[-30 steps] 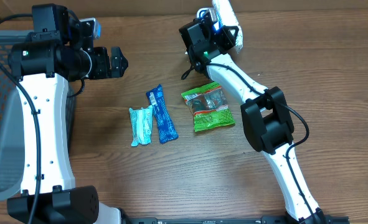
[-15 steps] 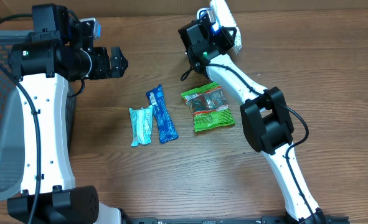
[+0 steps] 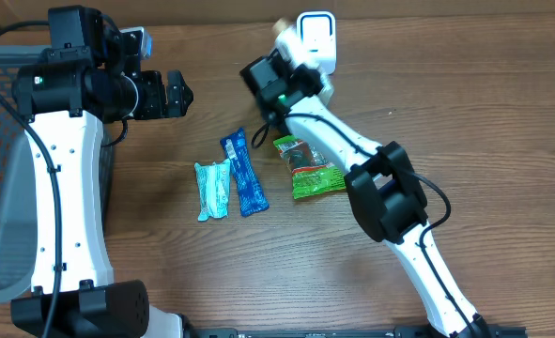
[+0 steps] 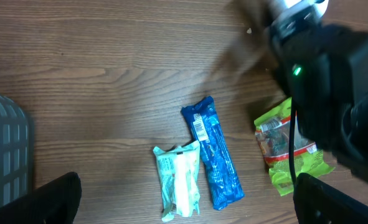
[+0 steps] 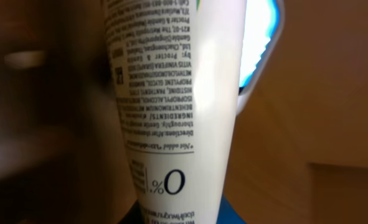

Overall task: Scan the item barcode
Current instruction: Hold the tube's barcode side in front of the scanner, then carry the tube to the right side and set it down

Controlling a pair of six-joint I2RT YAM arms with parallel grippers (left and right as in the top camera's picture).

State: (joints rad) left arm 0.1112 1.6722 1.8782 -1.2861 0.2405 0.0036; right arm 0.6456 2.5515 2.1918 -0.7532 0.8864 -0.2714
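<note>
My right gripper (image 3: 275,77) is shut on a white tube (image 3: 284,28) with small printed text, held just left of the white scanner (image 3: 316,38) at the back of the table. In the right wrist view the tube (image 5: 177,93) fills the middle, and the scanner's blue-lit window (image 5: 263,50) shows behind it. No barcode shows on the tube's visible face. My left gripper (image 3: 176,94) hangs open and empty over the left of the table, its fingers (image 4: 50,199) wide apart.
A teal packet (image 3: 213,191), a blue bar (image 3: 244,172) and a green packet (image 3: 312,169) lie mid-table, under the right arm's reach. A grey mesh basket (image 3: 0,188) stands at the left edge. The right arm (image 4: 333,74) fills the left wrist view's right side.
My right gripper has swung left with the tube, uncovering the scanner. The left arm has not moved.
</note>
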